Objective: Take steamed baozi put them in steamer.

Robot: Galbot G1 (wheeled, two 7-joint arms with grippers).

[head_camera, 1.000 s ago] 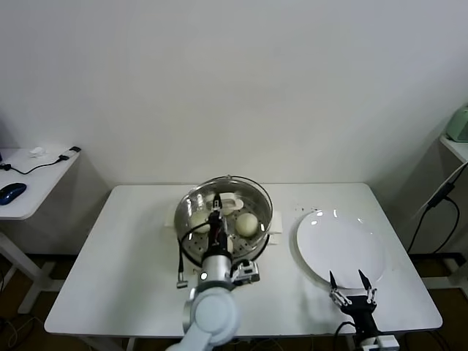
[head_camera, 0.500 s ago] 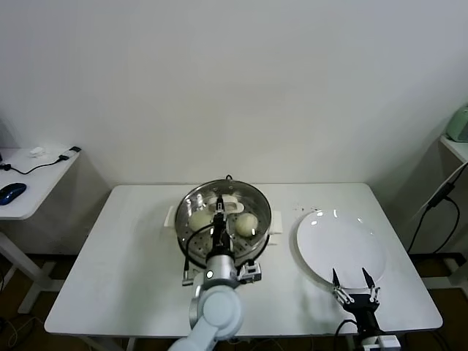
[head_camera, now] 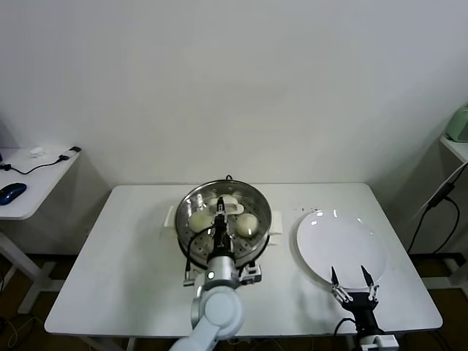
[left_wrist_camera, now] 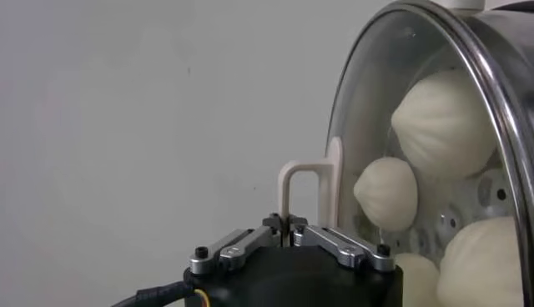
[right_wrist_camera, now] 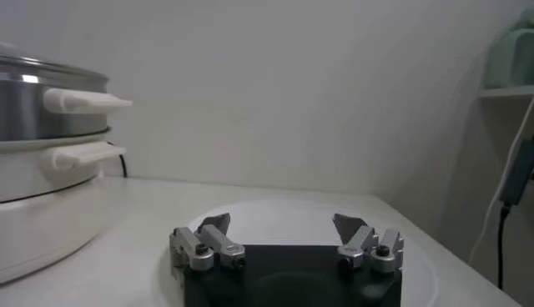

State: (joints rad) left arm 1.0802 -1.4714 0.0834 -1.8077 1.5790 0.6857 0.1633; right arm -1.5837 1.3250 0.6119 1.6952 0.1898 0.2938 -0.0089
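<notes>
The steamer [head_camera: 268, 214], a shiny steel pot on a white base, stands mid-table with a round glass lid [head_camera: 238, 196] on it. Through the glass at least three steamed baozi [head_camera: 199, 220] [head_camera: 247, 224] show in the head view. The left wrist view shows several baozi [left_wrist_camera: 442, 121] behind the lid [left_wrist_camera: 367, 125]. My left gripper [head_camera: 219, 219] [left_wrist_camera: 288, 225] is shut on the lid's white handle [left_wrist_camera: 304, 179]. My right gripper [head_camera: 350, 280] [right_wrist_camera: 282, 227] hangs open and empty over the near edge of the white plate [head_camera: 340, 245].
The plate [right_wrist_camera: 284, 213] is bare and lies right of the steamer [right_wrist_camera: 33, 100]. A side table [head_camera: 29, 183] with a mouse and cables stands far left. A shelf [head_camera: 457, 146] and a hanging cable are at the far right.
The left gripper has brought the lid slightly left and down until it sits level over the pot. The right gripper has barely moved.
</notes>
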